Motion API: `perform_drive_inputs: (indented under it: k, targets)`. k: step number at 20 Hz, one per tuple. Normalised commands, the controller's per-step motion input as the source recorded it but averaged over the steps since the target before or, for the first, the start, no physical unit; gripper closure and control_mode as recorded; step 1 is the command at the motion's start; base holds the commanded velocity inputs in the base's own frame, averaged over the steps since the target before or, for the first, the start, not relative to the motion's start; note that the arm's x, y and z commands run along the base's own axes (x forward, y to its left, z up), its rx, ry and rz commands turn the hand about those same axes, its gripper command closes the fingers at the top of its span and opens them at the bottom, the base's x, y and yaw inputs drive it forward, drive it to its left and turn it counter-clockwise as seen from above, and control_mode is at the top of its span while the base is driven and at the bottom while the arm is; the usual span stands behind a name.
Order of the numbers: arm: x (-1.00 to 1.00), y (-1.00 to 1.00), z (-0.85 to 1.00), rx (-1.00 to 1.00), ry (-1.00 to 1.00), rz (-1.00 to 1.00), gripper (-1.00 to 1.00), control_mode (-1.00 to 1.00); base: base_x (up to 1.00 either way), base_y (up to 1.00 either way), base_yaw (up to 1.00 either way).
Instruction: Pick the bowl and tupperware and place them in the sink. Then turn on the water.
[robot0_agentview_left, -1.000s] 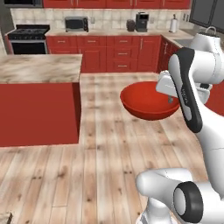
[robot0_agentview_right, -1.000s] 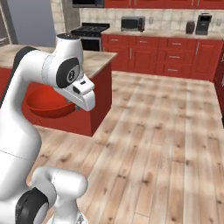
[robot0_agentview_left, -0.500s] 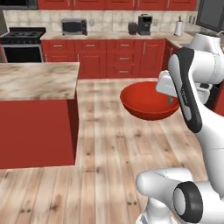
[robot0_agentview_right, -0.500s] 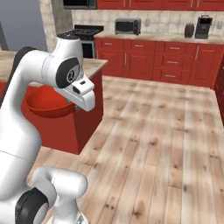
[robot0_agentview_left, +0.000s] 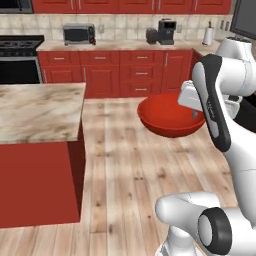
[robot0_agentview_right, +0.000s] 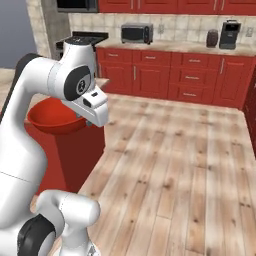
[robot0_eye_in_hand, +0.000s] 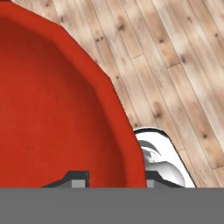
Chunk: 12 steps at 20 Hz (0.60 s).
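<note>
The glossy red bowl (robot0_agentview_left: 167, 117) hangs in the air above the wooden floor, carried by my gripper (robot0_agentview_left: 196, 114), which is shut on its right rim. From the right base view the bowl (robot0_agentview_right: 52, 117) sits behind the hand, with the gripper (robot0_agentview_right: 85, 120) at its right edge. In the hand view the bowl (robot0_eye_in_hand: 57, 109) covers the left side; the gripper (robot0_eye_in_hand: 114, 179) straddles its rim, one fingertip (robot0_eye_in_hand: 76, 177) inside and the other outside. The tupperware, the sink and the water are out of view.
A red kitchen island with a marble top (robot0_agentview_left: 35, 110) stands to the left. Red cabinets along the back wall carry a toaster oven (robot0_agentview_left: 77, 34) and a coffee machine (robot0_agentview_left: 166, 31); a stove (robot0_agentview_left: 17, 45) is at far left. Wooden floor (robot0_agentview_right: 190, 165) lies ahead.
The whole scene has shifted in both base views, so the base has moved; the back cabinets look nearer. The bowl stays in the gripper in the same pose.
</note>
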Motion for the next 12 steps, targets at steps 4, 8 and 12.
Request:
perform_drive_inputs:
  k: [4,8,12]
  targets:
    - [0.0,0.0,0.0,0.0,0.0,0.0,1.0,1.0,1.0,-0.24,-0.15]
    - [0.0,0.0,0.0,0.0,0.0,0.0,1.0,1.0,1.0,-0.11,-0.37]
    - [0.0,0.0,0.0,0.0,0.0,0.0,1.0,1.0,1.0,0.0,-0.49]
